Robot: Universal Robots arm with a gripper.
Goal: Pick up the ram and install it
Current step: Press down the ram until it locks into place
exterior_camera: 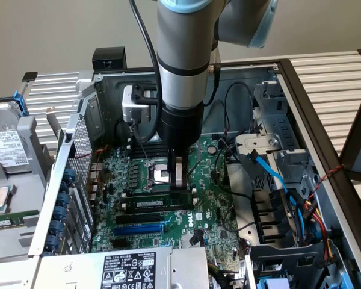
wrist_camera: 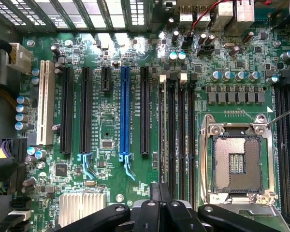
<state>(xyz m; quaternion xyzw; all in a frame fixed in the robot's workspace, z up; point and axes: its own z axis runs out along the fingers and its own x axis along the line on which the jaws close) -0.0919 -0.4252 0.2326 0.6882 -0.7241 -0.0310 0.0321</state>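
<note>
I see my gripper closed tight with nothing in it, fingertips just above the ram. The ram sits on edge in a black slot on the motherboard, beside the CPU socket.

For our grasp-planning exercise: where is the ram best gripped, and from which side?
Take the ram by its two flat faces near the top edge, from above: it stands on edge, its lower edge sunk towards the motherboard.

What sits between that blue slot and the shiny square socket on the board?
In the wrist view: one long black slot, then a row of narrow black slots, lie there.
</note>
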